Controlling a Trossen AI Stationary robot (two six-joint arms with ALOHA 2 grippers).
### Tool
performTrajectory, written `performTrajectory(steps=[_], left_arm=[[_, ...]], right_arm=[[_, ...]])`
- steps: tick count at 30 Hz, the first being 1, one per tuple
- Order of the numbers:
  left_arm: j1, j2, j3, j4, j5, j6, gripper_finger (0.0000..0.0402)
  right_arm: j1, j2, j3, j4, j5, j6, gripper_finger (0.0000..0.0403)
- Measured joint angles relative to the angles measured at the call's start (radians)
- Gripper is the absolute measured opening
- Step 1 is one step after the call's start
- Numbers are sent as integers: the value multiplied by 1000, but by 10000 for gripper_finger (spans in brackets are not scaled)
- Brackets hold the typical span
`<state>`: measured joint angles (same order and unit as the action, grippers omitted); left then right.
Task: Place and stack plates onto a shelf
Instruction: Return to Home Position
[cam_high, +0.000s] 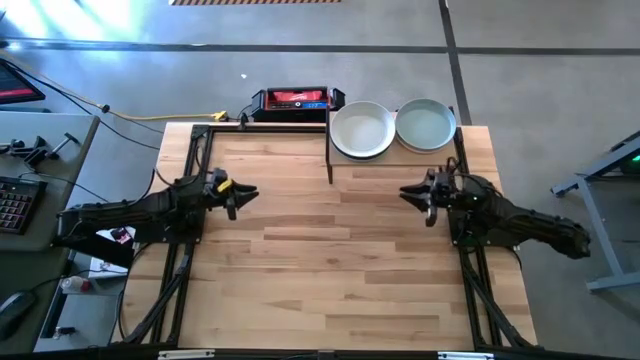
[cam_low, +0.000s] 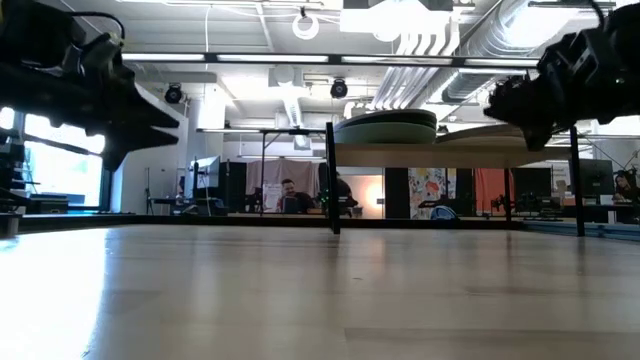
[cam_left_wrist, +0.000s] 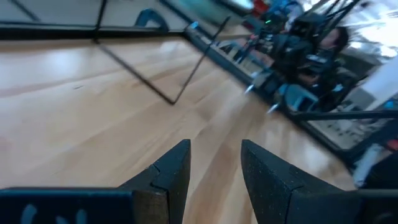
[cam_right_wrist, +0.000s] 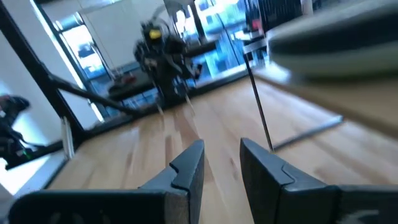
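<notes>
Two pale round plates sit side by side on the shelf (cam_high: 395, 152) at the table's far right: one (cam_high: 362, 130) on its left half, one (cam_high: 426, 125) on its right half. The low view shows the left one as a thick stack (cam_low: 385, 128) on the raised board (cam_low: 450, 155); a dark layer shows underneath. My left gripper (cam_high: 243, 195) hovers open over the table's left middle, pointing right. My right gripper (cam_high: 412, 194) hovers open near the shelf's front edge, pointing left. Both are empty in their wrist views, left (cam_left_wrist: 214, 163) and right (cam_right_wrist: 222, 163).
Thin black shelf legs (cam_high: 330, 150) (cam_low: 332, 180) stand on the tabletop between the arms and the far edge. A red and black box (cam_high: 292, 100) lies beyond the far edge. Bare wood (cam_high: 330, 270) spreads across the middle and the near side. People sit in the room behind (cam_low: 290, 195).
</notes>
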<state>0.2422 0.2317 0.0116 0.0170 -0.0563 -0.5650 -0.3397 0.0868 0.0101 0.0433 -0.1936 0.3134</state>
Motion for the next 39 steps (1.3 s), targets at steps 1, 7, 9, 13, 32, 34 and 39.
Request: performTrajectory(steps=[1, 7, 9, 13, 32, 34, 39], left_arm=[[-9, -15, 0, 0, 0, 0, 131], [-59, -50, 0, -2, 0, 0, 131], [-71, -53, 0, 1, 1, 0, 131], [-84, -77, 0, 0, 1, 0, 131], [-86, -121, 0, -1, 0, 0, 131], [-86, -121, 0, -1, 0, 0, 131], [-86, -121, 0, -1, 0, 0, 131]], right_arm=[[0, -24, 0, 0, 0, 0, 87], [0, -83, 0, 24, 3, 0, 87], [0, -84, 0, 18, 10, 0, 87], [0, -81, 0, 1, 11, 0, 87], [0, -81, -1, 2, 13, 0, 87], [0, -81, -1, 2, 13, 0, 87], [0, -81, -1, 2, 13, 0, 87]])
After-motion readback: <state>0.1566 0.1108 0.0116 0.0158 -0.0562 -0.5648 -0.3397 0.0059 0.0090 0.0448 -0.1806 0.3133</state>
